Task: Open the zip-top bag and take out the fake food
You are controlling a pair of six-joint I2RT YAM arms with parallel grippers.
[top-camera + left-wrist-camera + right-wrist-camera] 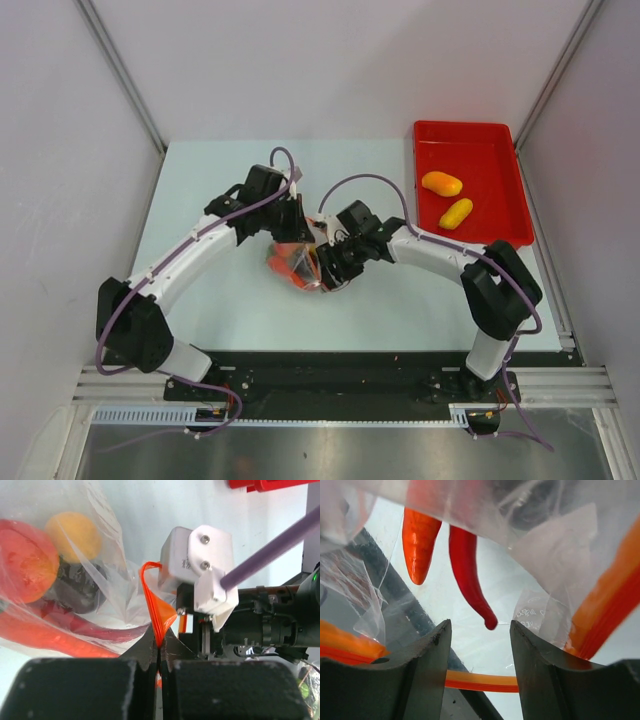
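The zip-top bag (297,263) lies mid-table between both grippers, clear with an orange-red strip. My left gripper (159,652) is shut on the zip strip (156,612) at one side of the bag's mouth; in the top view it (289,228) stands over the bag's far side. My right gripper (480,627) is open, its fingers in the bag's mouth with the strip (480,681) running across between them. The fake food in the bag shows as a peach-red round fruit (22,560), a yellow-orange piece (72,530), a dark round piece (80,587), a carrot (417,545) and a red chili (470,575).
A red tray (490,150) stands at the back right, holding an orange oval (442,183) and a yellow oval (456,213). The right wrist's white camera mount (200,560) sits close in front of the left gripper. Grey walls ring the table.
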